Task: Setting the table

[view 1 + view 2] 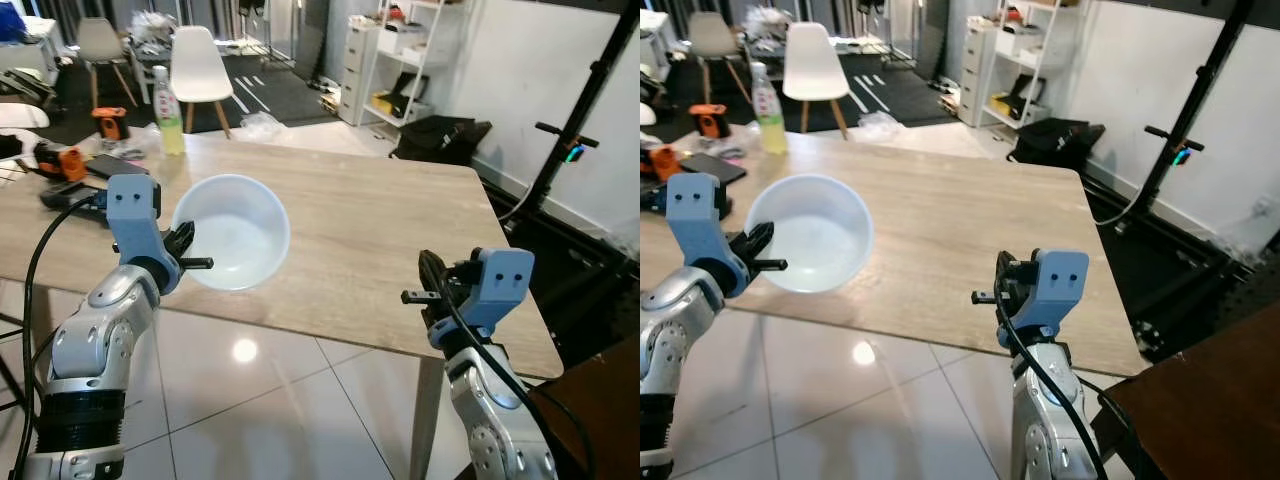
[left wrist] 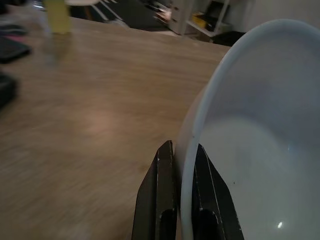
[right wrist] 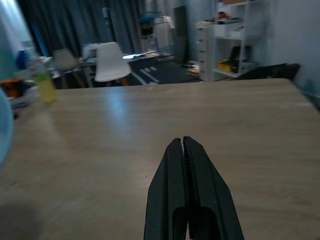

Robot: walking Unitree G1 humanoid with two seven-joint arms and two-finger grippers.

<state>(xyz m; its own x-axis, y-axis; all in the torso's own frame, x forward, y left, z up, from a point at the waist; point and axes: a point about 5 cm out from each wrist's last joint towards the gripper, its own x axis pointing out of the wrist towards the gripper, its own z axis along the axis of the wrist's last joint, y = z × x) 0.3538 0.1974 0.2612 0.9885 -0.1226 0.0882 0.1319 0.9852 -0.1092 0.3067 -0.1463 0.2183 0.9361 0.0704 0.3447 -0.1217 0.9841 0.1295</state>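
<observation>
A white bowl (image 1: 236, 232) hangs over the near left edge of the wooden table (image 1: 380, 220), tilted a little. My left gripper (image 1: 188, 243) is shut on the bowl's rim (image 2: 200, 115), one finger inside and one outside. My right gripper (image 1: 430, 272) is shut and empty, held above the table's near right edge. Its fingers (image 3: 186, 165) point across the bare tabletop (image 3: 165, 115).
A bottle of yellow drink (image 1: 168, 112) stands at the table's far left. Orange and black tools (image 1: 62, 162) lie beside it. White chairs (image 1: 200, 68) and a shelf unit (image 1: 395, 60) stand beyond the table. A black stand (image 1: 575, 130) rises at the right.
</observation>
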